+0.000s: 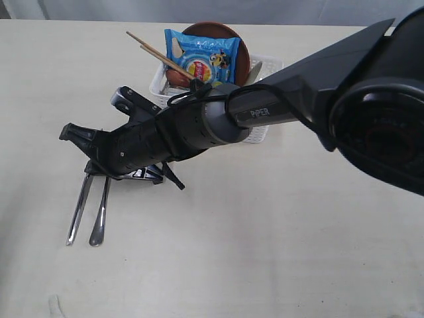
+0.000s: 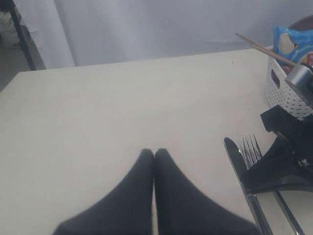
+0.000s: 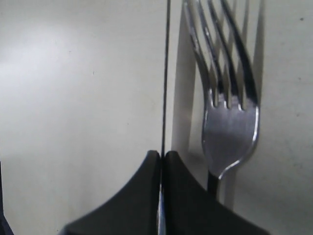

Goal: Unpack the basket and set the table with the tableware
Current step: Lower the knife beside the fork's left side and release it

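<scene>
The right claw is pressed nearly closed, its black pads pinching the thin steel knife edge-on, low over the pale cream table. The shiny steel fork lies just beside it. Both handles point toward the lower left of the exterior frame. The left claw is closed on nothing, above bare tabletop. At upper centre the white lattice plastic basket holds a blue snack bag, two wooden chopsticks and a small brown plate.
</scene>
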`<state>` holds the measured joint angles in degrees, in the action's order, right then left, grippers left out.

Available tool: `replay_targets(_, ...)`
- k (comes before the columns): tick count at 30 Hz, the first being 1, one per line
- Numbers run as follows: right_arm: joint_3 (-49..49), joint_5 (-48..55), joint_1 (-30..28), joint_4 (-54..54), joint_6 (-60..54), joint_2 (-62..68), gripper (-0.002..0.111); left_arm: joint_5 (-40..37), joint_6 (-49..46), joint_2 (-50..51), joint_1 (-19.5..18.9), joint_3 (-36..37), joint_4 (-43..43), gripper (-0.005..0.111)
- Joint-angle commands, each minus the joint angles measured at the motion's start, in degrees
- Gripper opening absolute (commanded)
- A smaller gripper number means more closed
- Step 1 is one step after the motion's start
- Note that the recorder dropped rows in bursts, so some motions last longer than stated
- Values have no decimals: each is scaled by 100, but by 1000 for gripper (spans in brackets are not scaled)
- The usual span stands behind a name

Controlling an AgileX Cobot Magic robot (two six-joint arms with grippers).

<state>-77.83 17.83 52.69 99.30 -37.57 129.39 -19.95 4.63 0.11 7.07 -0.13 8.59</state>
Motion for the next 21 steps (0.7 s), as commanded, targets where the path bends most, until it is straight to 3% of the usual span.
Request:
replay_targets(1,-8,11,3,-21,-131,34,0,3,13,-11,29,13,-11,0)
replay_targets(13,-8,24,3,-21,-139,34,1,3,13,-11,29,13,-11,0)
replay_targets(18,-8,24,3,-21,-139,34,22,3,13,-11,29,13,-11,0)
replay_targets(21,-8,2,3,-21,-139,34,26,3,13,-11,29,13,-11,0)
